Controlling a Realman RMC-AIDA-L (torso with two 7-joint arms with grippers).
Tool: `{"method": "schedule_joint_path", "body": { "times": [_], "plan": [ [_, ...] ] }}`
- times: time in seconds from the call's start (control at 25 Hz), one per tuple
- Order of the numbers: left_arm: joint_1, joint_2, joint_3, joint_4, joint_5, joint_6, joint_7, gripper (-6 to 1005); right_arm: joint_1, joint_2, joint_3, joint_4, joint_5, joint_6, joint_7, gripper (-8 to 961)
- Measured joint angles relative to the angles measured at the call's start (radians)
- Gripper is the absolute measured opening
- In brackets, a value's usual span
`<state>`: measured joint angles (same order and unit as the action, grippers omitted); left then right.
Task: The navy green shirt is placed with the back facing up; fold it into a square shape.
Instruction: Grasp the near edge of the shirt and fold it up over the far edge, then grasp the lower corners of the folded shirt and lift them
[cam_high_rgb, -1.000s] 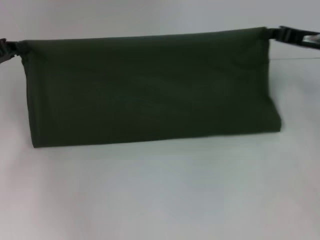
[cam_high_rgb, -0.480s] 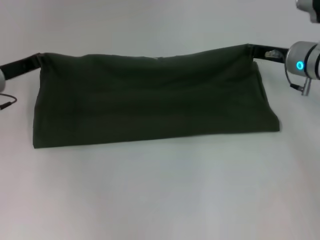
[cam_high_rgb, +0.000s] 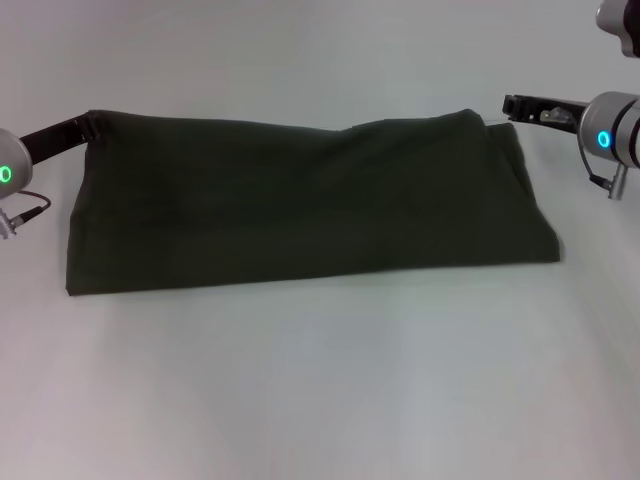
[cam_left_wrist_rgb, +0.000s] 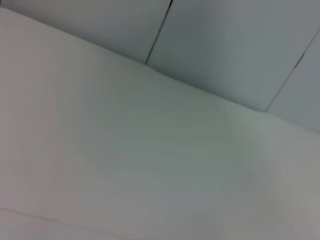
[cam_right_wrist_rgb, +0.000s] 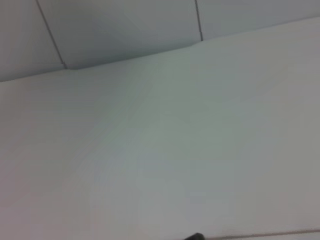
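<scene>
The navy green shirt (cam_high_rgb: 300, 205) lies folded into a long band, flat.

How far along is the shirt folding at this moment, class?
Done: the navy green shirt lies folded into a long band on the white table. In hand: the left end effector sits at its far left corner; the right end effector is just clear of the far right corner. Left: folding the band into a square.

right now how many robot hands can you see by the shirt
2: the left hand at the navy green shirt's far left corner, the right hand just off its far right corner.
</scene>
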<state>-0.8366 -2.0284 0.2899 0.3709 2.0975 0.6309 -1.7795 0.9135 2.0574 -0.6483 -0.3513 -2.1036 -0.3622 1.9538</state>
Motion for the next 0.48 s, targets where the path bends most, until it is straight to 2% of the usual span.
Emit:
{"method": "schedule_joint_path", "body": {
  "times": [0.12, 0.24, 0.4, 0.48],
  "plan": [
    [0.0, -0.004, 0.0, 0.0, -0.023, -0.029, 0.002, 154, -0.002, -0.001, 0.0, 0.001, 0.0, 0.002, -0.002, 201],
    [0.002, -0.001, 0.0, 0.005, -0.032, -0.062, 0.002, 209, -0.008, -0.002, -0.001, -0.002, 0.0, -0.006, -0.002, 324],
    [0.02, 0.046, -0.002, 0.011, -0.035, -0.027, -0.007, 291, -0.024, -0.008, 0.003, -0.008, 0.0, -0.012, -0.002, 495],
    [0.041, 0.073, -0.005, 0.014, -0.036, 0.057, -0.019, 332, -0.038, -0.01, 0.01, -0.018, 0.0, -0.03, -0.001, 590]
  ]
}}
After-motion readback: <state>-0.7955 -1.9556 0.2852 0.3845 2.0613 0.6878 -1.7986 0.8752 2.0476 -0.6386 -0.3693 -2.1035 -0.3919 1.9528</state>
